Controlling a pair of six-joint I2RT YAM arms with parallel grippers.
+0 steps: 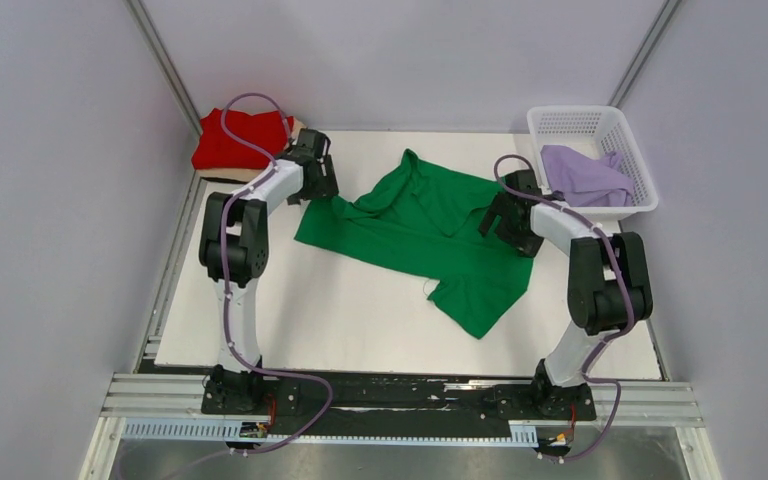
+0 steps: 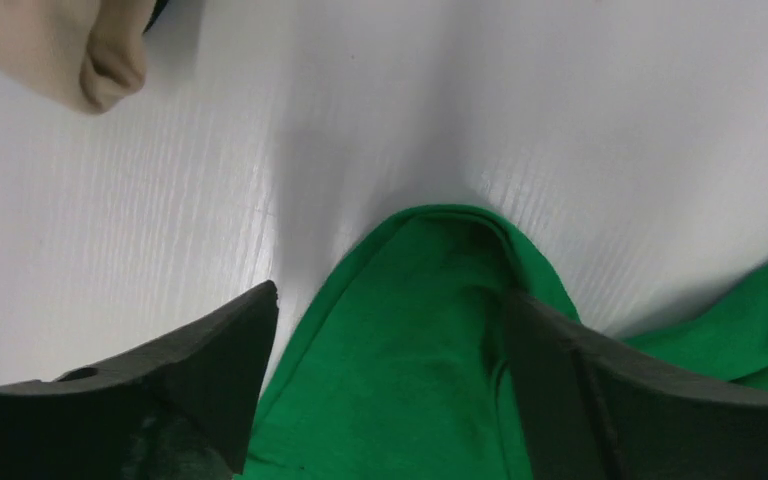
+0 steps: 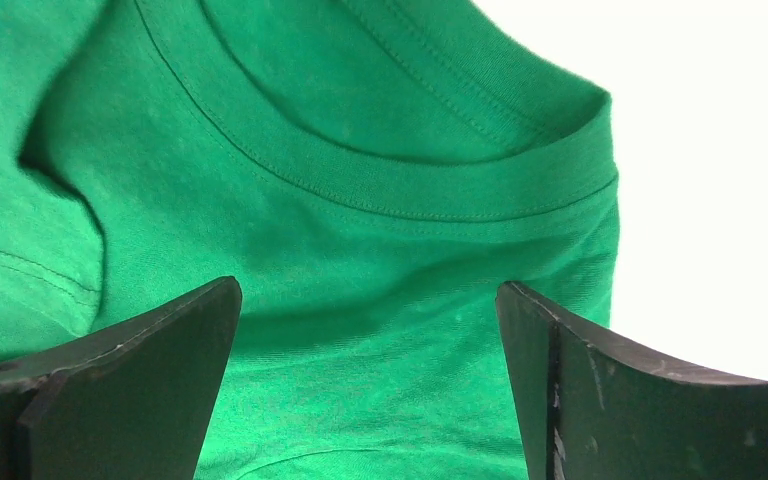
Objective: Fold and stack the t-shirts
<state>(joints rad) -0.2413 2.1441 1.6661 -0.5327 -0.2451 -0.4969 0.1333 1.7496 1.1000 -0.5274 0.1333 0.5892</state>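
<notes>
Green t-shirt (image 1: 420, 235) lies rumpled on the desk (image 1: 360, 320). Only the overhead view shows the red t-shirt (image 1: 235, 140) far left and the lavender t-shirt (image 1: 580, 175) in the basket (image 1: 570, 118). The right wrist view alone shows collar stitching (image 3: 410, 195). Both arms bend low over the green cloth, left claw (image 2: 390, 300) and right claw (image 3: 368, 290) wide, gripping nothing.

a robot lab test cell: plain pale walls (image 1: 50, 200) on thin metal posts (image 1: 165, 60) box in a white counter (image 1: 360, 320). a left arm (image 1: 235, 235) and a right arm (image 1: 600, 275), black and white, are bolted to aluminium rails (image 1: 150, 400) at its near edge, with purple cables (image 1: 250, 105) looping off them.
</notes>
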